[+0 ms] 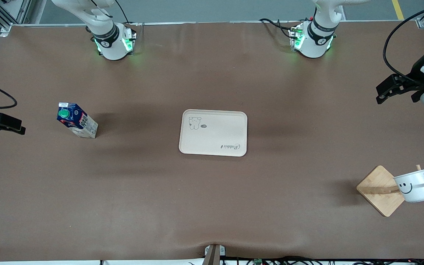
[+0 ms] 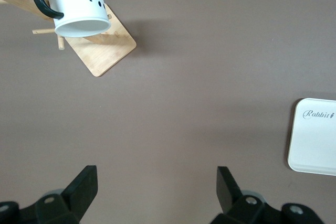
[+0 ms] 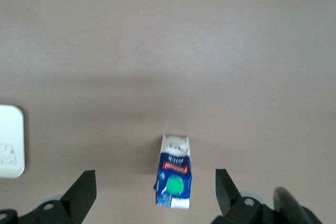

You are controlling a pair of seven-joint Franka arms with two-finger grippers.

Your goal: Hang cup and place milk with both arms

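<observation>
I have both grippers raised and spread wide with nothing in them: the left gripper (image 1: pixel 381 96) over bare table at the left arm's end, at about three o'clock from the tray (image 1: pixel 213 133), and the right gripper (image 1: pixel 22 129) over the right arm's end at nine o'clock. The cup (image 1: pixel 414 186) already hangs by its black handle on a peg of the wooden rack (image 1: pixel 379 189), at roughly four o'clock from the tray and nearer the front camera. The milk (image 1: pixel 77 120) stands upright on the table at nine o'clock from the tray, well apart from it, centred between the right gripper's fingers (image 3: pixel 84 192) in the right wrist view. My worry is the carton: tall, narrow and probably light, it could tip if one finger touches first, or slip if I pinch the slanted top rather than the body. The left arm waits.
</observation>
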